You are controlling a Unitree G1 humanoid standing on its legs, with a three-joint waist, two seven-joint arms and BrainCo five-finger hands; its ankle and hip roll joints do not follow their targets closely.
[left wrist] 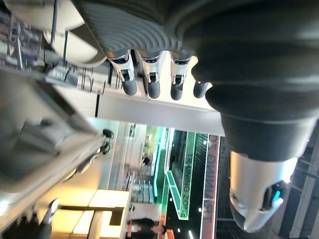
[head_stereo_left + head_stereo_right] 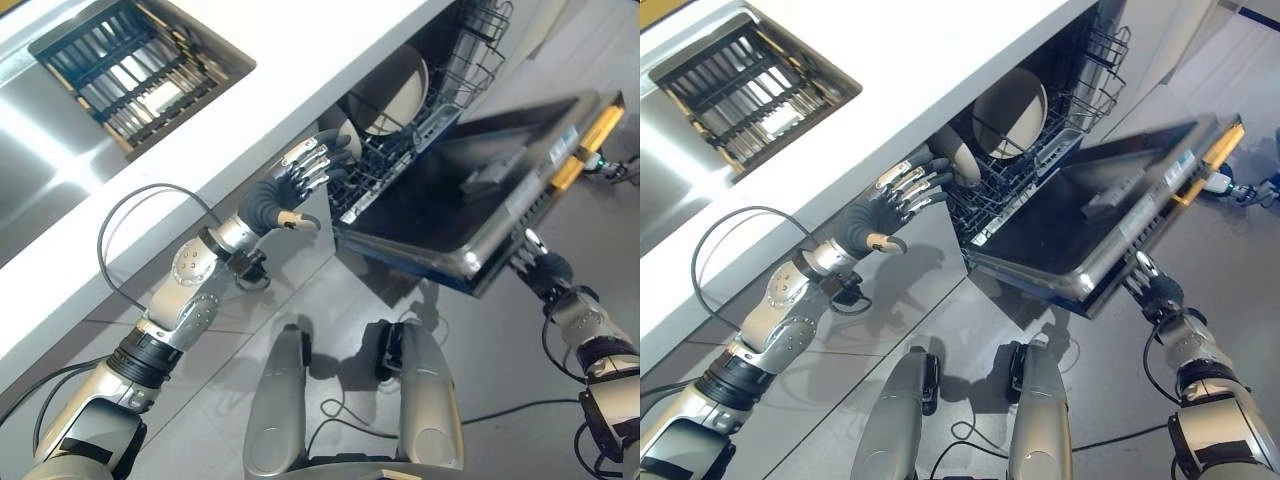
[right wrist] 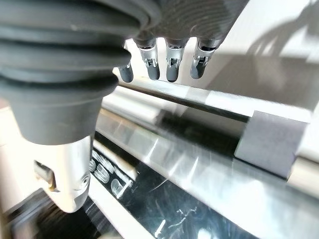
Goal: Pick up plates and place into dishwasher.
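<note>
Beneath the surface [image 2: 300, 60], at twelve o'clock, two plates [image 2: 395, 90] stand in the dishwasher rack [image 2: 400, 150], the left robot hand [image 2: 305, 170] spread and empty beside it, the right robot hand [image 2: 1152, 285], grip unclear, under the door [image 2: 470, 200], which could jolt.

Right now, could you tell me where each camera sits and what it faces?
Left eye view: head, looking down at the counter, the open dishwasher door and the left hand.
Right eye view: head, same scene; plate in the rack.
Left wrist view: along the left hand's straight fingers toward the rack.
Right wrist view: along the right hand at the door's edge.
Both eye views share the plate.
</note>
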